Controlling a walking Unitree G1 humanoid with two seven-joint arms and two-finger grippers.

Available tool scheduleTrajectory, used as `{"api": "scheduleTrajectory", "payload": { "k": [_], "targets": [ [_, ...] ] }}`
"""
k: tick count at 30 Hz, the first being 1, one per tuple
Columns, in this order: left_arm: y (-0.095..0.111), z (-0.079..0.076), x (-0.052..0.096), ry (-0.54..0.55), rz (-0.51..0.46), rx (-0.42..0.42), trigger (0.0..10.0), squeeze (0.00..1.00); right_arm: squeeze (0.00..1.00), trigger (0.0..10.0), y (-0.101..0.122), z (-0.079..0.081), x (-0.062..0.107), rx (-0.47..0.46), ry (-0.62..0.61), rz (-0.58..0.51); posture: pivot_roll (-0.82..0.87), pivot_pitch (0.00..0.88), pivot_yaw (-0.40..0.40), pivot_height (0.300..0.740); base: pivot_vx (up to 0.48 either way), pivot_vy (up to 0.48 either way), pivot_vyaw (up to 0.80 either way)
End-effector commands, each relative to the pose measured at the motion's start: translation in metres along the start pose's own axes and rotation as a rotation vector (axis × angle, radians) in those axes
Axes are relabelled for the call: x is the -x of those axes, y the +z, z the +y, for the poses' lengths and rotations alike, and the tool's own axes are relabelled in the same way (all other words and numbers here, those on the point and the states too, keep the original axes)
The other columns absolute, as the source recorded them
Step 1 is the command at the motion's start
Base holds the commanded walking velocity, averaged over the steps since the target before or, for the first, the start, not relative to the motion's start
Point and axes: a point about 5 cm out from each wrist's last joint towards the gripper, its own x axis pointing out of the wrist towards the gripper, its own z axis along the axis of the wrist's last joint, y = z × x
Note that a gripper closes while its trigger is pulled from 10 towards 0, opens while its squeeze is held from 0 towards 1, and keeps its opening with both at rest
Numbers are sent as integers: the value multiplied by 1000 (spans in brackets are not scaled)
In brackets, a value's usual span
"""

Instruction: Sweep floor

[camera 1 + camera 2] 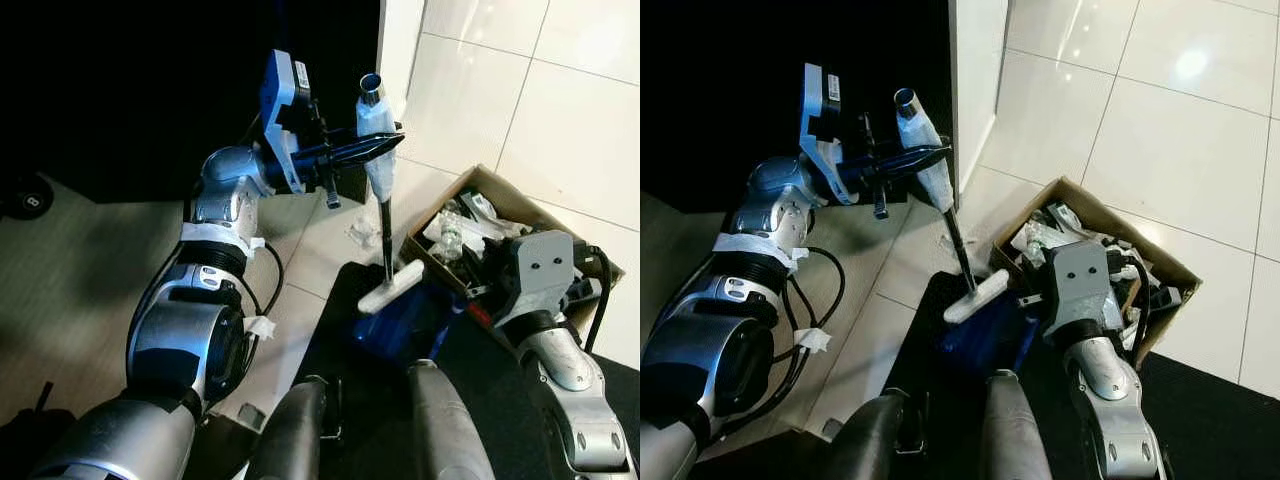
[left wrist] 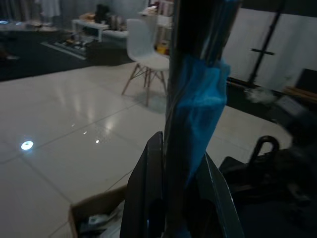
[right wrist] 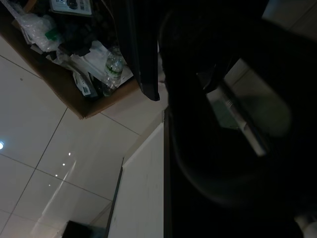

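Two arms in my view: the raised, bent left gripper (image 1: 385, 145) clamps the upright broom handle (image 1: 377, 150); its head (image 1: 391, 287) sits beside the cardboard box (image 1: 1160, 250). I cannot tell the lowered right gripper's (image 3: 148, 74) state.

At the left edge of the left eye view, a black ball (image 1: 27, 197) on the floor shows the number 8; nothing else reads.

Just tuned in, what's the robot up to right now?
The left gripper is shut on a short broom, gripping its padded handle and holding it upright with the white head down near a blue dustpan. The right gripper is low beside a cardboard box full of rubbish. Pale scraps lie on the floor tiles.
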Motion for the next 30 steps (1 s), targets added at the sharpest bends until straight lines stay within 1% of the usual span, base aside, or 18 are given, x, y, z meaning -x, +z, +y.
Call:
{"api": "scheduleTrajectory", "payload": {
  "k": [1,3,4,8,10,12,13,15,18,20,22,25,30],
  "targets": [
    [0,1,-1,48,-1,-55,10000,16,0,10000,-43,14,9,-84,55,203,-324,391,123,740,0,0,0],
    [-4,1,-4,98,-2,-76,10000,16,0,10000,-43,13,10,-83,55,204,-326,392,123,740,0,0,0],
    [-4,1,-4,98,-2,-76,10000,16,0,10000,-43,13,10,-83,55,204,-326,392,123,740,0,0,0],
    [-14,1,-6,204,19,-104,10000,24,0,10000,-44,13,11,-81,53,206,-334,394,121,740,0,0,0],
    [-16,1,-6,229,28,-106,10000,27,0,10000,-44,13,11,-81,53,207,-334,394,121,740,0,0,0],
    [-20,2,-4,263,58,-118,10000,27,0,10000,-44,13,11,-80,53,207,-340,394,122,740,0,0,0],
    [-25,2,-2,298,89,-138,10000,27,0,10000,-44,12,12,-80,51,207,-342,395,122,740,0,0,0],
    [-25,2,-2,305,95,-144,10000,27,0,10000,-44,12,12,-80,51,207,-342,395,122,740,0,0,0],
    [-35,-1,2,342,146,-165,10000,27,0,10000,-44,11,13,-78,48,208,-344,397,120,740,0,0,0],
    [-39,-1,3,392,155,-163,10000,27,0,10000,-44,11,13,-76,48,209,-346,399,120,740,0,0,0],
    [-42,-2,4,436,168,-179,10000,31,0,10000,-44,11,13,-76,49,210,-346,399,120,740,0,0,0],
    [-46,-3,3,467,187,-210,10000,35,0,10000,-44,12,13,-77,52,210,-345,400,117,740,0,0,0],
    [-55,-6,5,535,222,-223,10000,35,0,10000,-44,12,13,-76,55,207,-349,399,116,740,0,0,0]
  ]
}}
